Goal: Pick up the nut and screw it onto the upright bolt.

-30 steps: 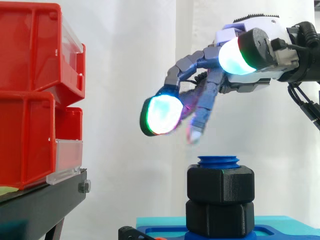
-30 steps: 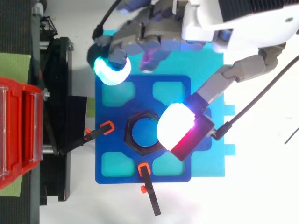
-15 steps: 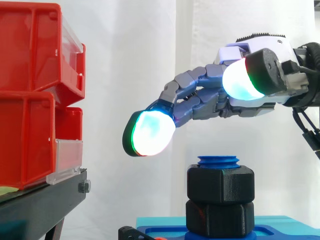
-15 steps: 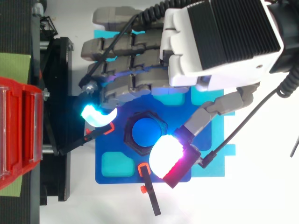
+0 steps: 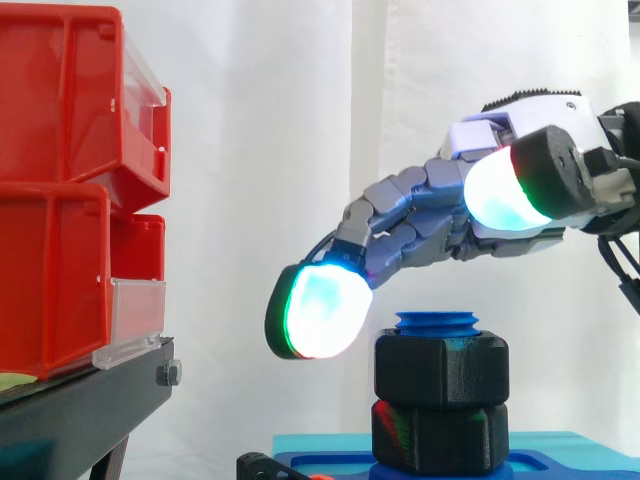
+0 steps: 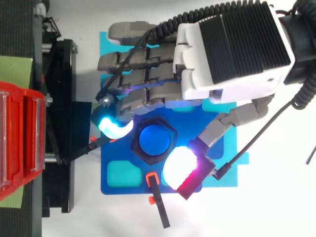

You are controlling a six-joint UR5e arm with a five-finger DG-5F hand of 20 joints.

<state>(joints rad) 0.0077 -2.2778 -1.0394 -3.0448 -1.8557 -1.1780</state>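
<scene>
hand (image 6: pixel 232 49) fingers curved, close together | black hex nut (image 5: pixel 441 368) | blue threaded bolt (image 5: pixel 436 322)

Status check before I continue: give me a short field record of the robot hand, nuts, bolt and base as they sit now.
black hexagonal nuts: two, upper nut stacked on lower nut
blue threaded bolt: upright, top showing above the upper nut
robot hand: open, holding nothing, over the bolt
glowing fingertips: flank the upper nut; contact unclear
blue fixture plate: carries the bolt
</scene>
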